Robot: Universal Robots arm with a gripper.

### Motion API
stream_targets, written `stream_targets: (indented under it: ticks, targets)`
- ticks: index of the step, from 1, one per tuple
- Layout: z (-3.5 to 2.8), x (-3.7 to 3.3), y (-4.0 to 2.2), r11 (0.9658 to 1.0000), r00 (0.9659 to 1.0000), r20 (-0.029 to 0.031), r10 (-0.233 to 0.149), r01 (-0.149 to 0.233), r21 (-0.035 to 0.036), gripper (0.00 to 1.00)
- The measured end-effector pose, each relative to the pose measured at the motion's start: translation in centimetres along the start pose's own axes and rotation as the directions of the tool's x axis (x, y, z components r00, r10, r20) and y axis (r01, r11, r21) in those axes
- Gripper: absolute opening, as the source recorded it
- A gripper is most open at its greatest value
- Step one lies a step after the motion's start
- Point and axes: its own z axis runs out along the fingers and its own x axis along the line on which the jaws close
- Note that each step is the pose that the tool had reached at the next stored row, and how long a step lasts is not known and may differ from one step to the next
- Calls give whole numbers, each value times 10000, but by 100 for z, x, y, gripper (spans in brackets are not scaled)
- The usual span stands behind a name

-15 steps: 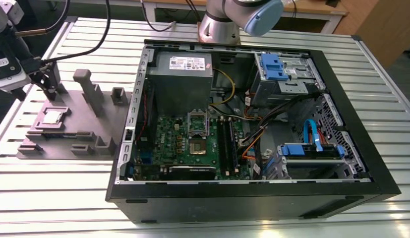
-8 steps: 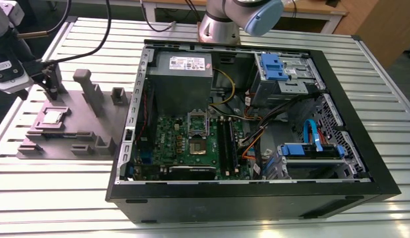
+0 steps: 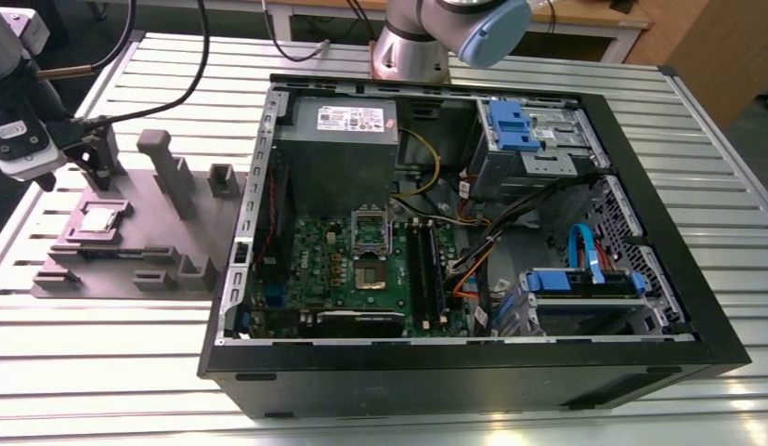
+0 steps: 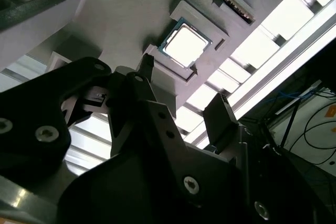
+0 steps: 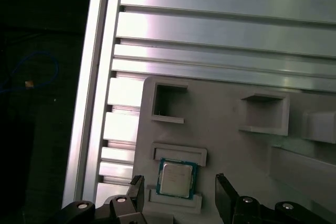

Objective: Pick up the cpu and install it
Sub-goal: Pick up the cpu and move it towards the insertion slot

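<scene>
While the one small square cpu (image 5: 175, 178), silvery metal on top, lies flat in a framed recess of the matte grey plastic tray (image 5: 231, 145) on the ribbed aluminium surface (image 5: 210, 30), the black end effector (image 5: 178, 180) hangs above it, its two fingers spread wide.

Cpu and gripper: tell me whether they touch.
Apart. The first wrist view shows the open gripper straddling the cpu, with bare tray between them on each side.
</scene>
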Motion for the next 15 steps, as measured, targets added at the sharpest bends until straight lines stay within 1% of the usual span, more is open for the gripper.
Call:
stream_targets:
  ticks: [10,13,15]
  targets:
    - [5,0,0,10000,10000,3,0,0,-1,65]
    - [19,-2,-2,10000,10000,9,-1,1,39,65]
    - [49,-2,-5,10000,10000,14,0,0,44,65]
